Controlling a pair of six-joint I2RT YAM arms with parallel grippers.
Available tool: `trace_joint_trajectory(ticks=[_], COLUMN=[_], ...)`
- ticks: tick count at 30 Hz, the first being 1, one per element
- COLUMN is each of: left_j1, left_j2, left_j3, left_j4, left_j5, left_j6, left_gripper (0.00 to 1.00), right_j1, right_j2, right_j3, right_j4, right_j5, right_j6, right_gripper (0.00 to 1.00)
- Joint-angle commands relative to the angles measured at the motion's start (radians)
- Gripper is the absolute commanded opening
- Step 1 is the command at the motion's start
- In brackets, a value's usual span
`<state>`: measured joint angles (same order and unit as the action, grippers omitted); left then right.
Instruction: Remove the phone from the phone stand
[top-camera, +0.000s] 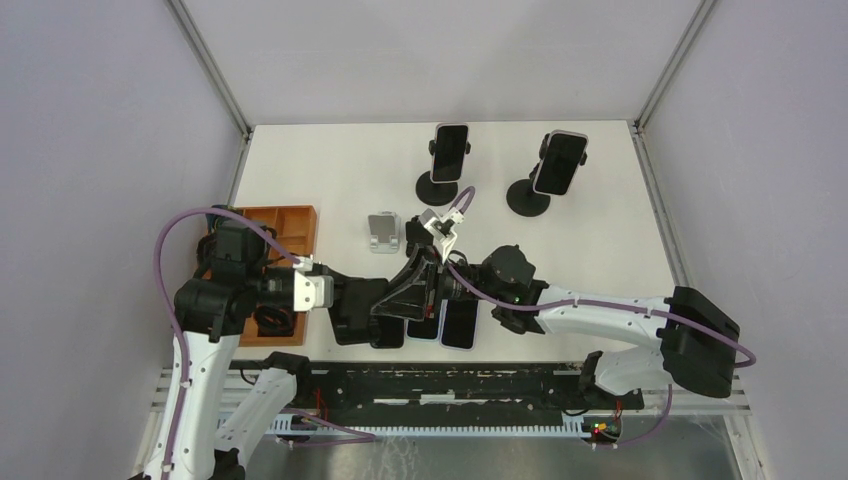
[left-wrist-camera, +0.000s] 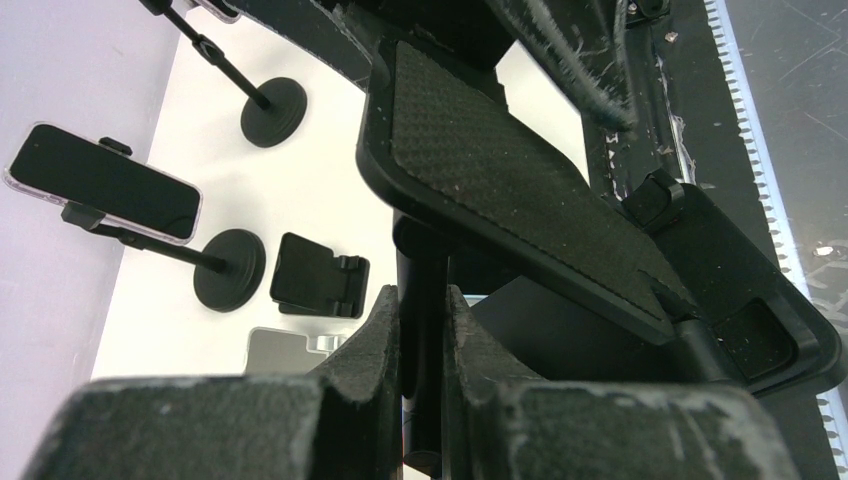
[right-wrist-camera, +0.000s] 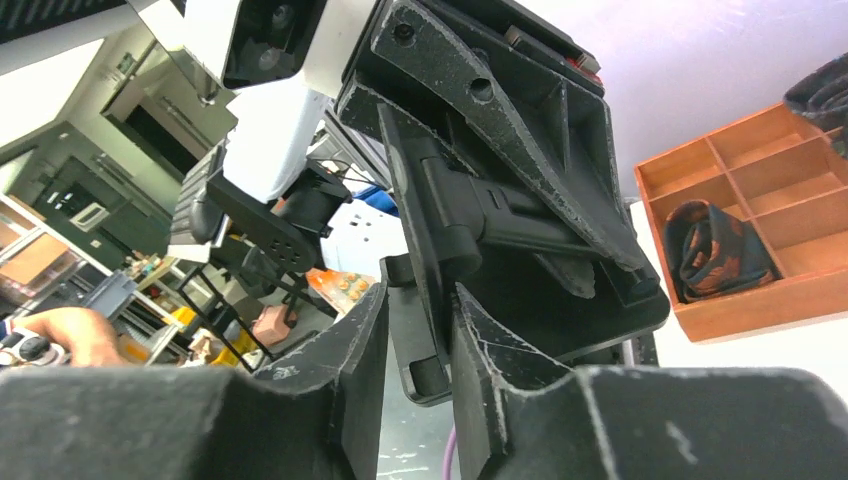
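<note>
With my left hand (left-wrist-camera: 421, 305) clamping the phone stand (left-wrist-camera: 480, 170), the phone (top-camera: 459, 325), long axis 12-to-6, lies at 9 o'clock of my right hand (right-wrist-camera: 420, 310), whose fingers (right-wrist-camera: 340, 370) bracket its edge, grip unconfirmed.

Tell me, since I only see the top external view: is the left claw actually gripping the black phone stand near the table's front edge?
Observer: Yes, the left claw is shut on the thin upright stem of the black plastic phone stand, under its textured plate.
Operator: And the right claw?
Observer: Its fingers bracket the edge of a flat black slab, apparently the black phone, clamped in that stand.
</note>
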<state>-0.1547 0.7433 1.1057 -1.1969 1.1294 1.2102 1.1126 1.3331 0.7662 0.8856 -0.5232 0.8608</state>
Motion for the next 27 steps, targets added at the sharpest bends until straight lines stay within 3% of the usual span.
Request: trace_joint_trajectory(ticks=[1,5,7,9,17,20,24,27], left_j1=[-0.004,-0.003,-0.003,-0.003,-0.003,-0.003,-0.004,-0.003], left_j2=[0.006,0.023,0.026,0.025,0.028,0.038,0.049,0.047], left_j3=[0.010,0.017,0.021,0.026,0.047,0.054,0.062,0.065], left_j4=[-0.005,-0.041,-0.047,-0.046,-0.073,-0.073,-0.073,-0.072], left_j5=[0.038,0.022,0.017,0.005,-0.066,-0.085,-0.085,-0.092], left_j6=[0.007,0.037,0.036,0.029,0.031,0.007,-0.019,-0.026], left_gripper=[0.13,0.36,0.55,0.70,0.79,0.99,1.00,1.00], right_j1=[0.008,0.007,0.004,-0.004,-0.199,-0.303,-0.375,-0.431], right_j2=[-0.001,0.000,0.000,-0.005,-0.144,-0.214,-0.265,-0.245], right_j3=[0.036,0.017,0.008,-0.003,-0.159,-0.213,-0.253,-0.268], right_j4=[0.146,0.153,0.159,0.153,0.031,-0.100,-0.268,-0.292], right_j5=[-0.015,0.001,0.000,-0.004,-0.054,-0.041,0.067,0.095], right_j6=[0.040,0.032,0.026,0.016,-0.082,-0.212,-0.416,-0.507], right_gripper=[0.28,0.13,0.00,0.00,0.00,0.00,0.00,0.00])
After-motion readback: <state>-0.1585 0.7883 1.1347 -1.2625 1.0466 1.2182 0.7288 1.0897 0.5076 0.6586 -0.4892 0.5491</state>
